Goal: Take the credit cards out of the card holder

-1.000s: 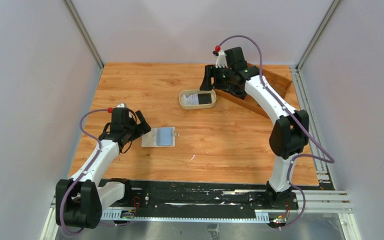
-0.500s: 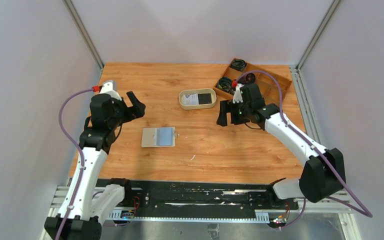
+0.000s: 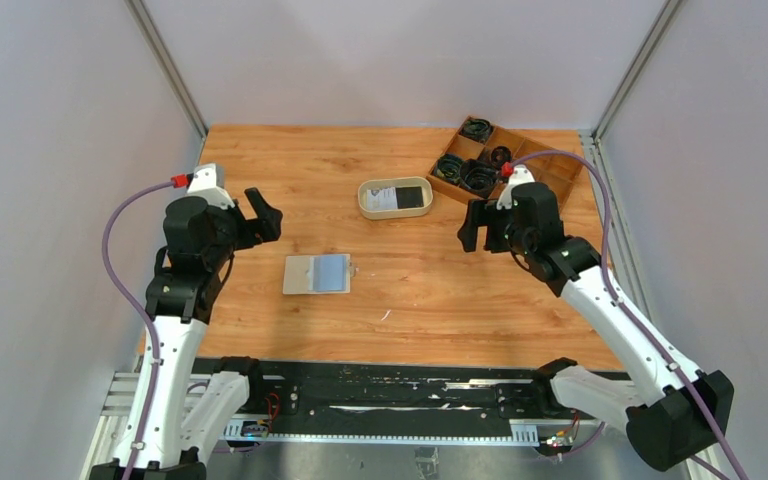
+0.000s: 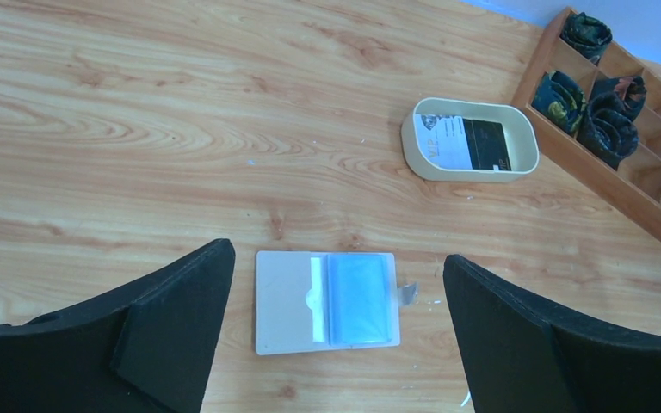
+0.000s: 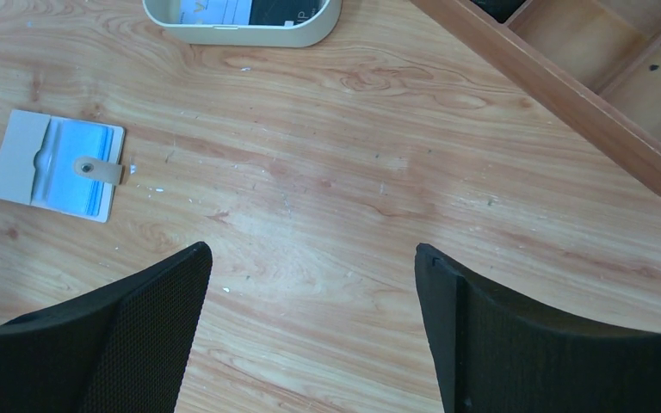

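The card holder [image 3: 316,273] lies open and flat on the table, with its pale blue inside up and its snap tab to the right. In the left wrist view the card holder [image 4: 324,301] shows a thin white strip beside the blue pocket. A white and a black credit card [image 3: 396,197] lie side by side in the oval beige tray [image 3: 364,203]. My left gripper [image 3: 262,214] hangs open, raised to the left of the card holder and holding nothing. My right gripper [image 3: 470,228] is open and empty, to the right of the tray. The left gripper [image 4: 336,252] frames the holder from above; the right gripper [image 5: 311,247] is over bare wood.
A wooden compartment box [image 3: 535,165] stands at the back right, with dark patterned cloth rolls in some cells. The same box [image 5: 585,77] runs across the top right of the right wrist view. Metal rails line the table's right and near edges.
The right gripper has left the tray, swung back to the right and opened wider. The left gripper has risen from beside the card holder.
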Robot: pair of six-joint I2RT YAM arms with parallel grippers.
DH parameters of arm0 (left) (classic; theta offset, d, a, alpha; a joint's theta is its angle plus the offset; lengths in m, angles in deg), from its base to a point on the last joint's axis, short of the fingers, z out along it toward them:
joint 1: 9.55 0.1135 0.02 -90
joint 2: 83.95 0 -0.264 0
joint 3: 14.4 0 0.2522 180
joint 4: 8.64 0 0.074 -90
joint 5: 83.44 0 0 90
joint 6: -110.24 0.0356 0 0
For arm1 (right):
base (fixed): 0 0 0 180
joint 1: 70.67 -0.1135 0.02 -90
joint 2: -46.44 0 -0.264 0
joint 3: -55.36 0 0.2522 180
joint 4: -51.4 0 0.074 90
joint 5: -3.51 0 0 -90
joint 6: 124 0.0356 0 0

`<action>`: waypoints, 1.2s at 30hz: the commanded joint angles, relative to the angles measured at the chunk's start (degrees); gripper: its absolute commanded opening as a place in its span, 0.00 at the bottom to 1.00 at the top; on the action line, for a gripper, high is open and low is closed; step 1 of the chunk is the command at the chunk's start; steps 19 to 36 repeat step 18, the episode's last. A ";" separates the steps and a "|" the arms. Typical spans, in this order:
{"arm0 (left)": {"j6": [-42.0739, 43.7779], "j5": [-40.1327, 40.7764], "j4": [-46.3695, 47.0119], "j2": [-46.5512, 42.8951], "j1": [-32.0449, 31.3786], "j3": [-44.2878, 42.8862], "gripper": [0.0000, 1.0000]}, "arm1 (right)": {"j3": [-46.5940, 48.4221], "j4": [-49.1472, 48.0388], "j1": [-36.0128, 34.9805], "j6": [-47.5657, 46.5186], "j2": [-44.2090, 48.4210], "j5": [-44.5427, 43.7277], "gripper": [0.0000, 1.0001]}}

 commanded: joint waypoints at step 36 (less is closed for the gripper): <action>0.96 1.65 -1.89 -0.81 0.29 -2.52 1.00 | -2.81 -0.69 0.50 -0.20 4.18 -5.05 0.82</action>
